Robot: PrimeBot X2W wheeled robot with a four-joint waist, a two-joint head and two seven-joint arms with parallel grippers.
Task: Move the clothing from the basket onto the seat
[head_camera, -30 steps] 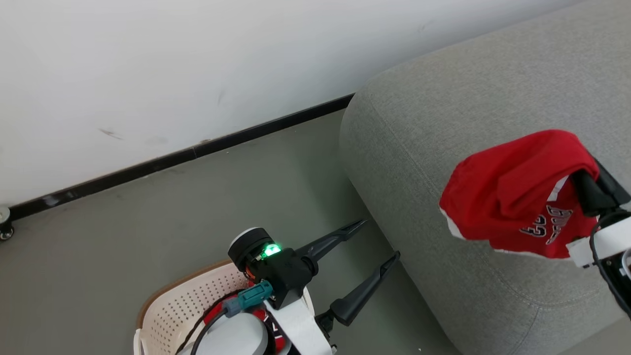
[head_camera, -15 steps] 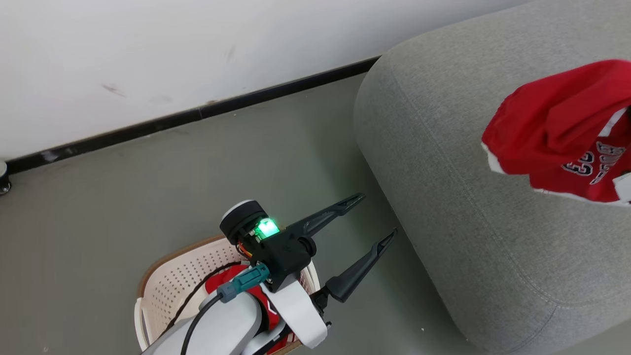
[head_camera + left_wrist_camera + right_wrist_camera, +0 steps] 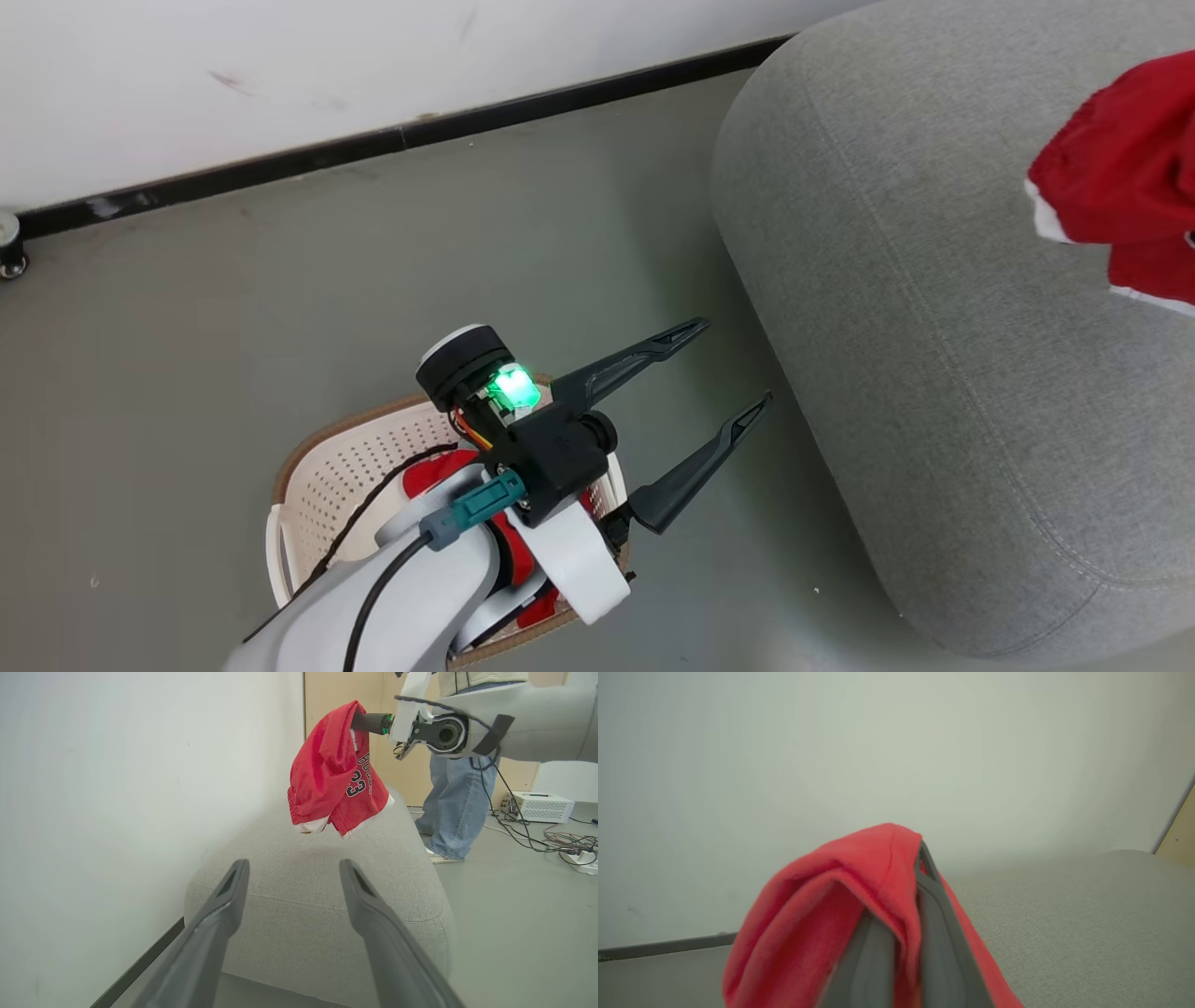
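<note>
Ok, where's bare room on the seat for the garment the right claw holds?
All the seat top in view is bare, from its rounded end near the wall to the stitched seam; the red garment hangs above it in the shut right claw. Crowded: the basket, clothing inside, left arm over it.

red shorts (image 3: 322,765), black "23", "BULLS"

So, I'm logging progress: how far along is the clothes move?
Done: nothing lies on the seat yet, as far as shows. In hand: the right gripper, shut on a red garment, holds it above the seat. Left: more red clothing in the basket; the left gripper is open, empty.
</note>
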